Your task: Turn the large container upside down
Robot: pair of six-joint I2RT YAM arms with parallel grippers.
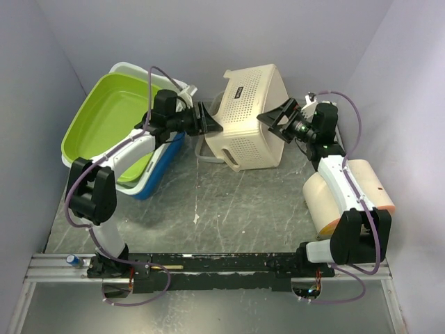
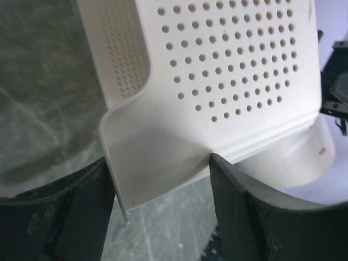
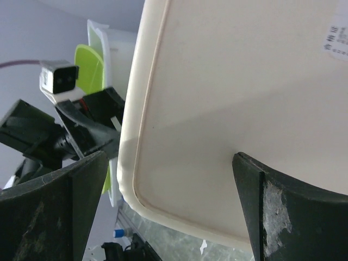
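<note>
The large container is a cream perforated basket (image 1: 250, 115), tipped on its side at the back middle of the table, its flat bottom facing right. My left gripper (image 1: 208, 120) is open at its left rim. In the left wrist view the rim flange of the basket (image 2: 228, 70) lies between the open fingers of the left gripper (image 2: 160, 185), close to the left finger. My right gripper (image 1: 278, 120) is open against the basket's bottom. In the right wrist view the bottom (image 3: 234, 81) fills the space between the spread fingers of the right gripper (image 3: 168, 179).
A green tub (image 1: 111, 118) is nested in white and blue tubs (image 1: 163, 167) at the back left. A cream and orange roll (image 1: 348, 195) lies at the right. A greyish-white rectangular container (image 2: 293, 163) sits under the basket. Walls stand close on three sides.
</note>
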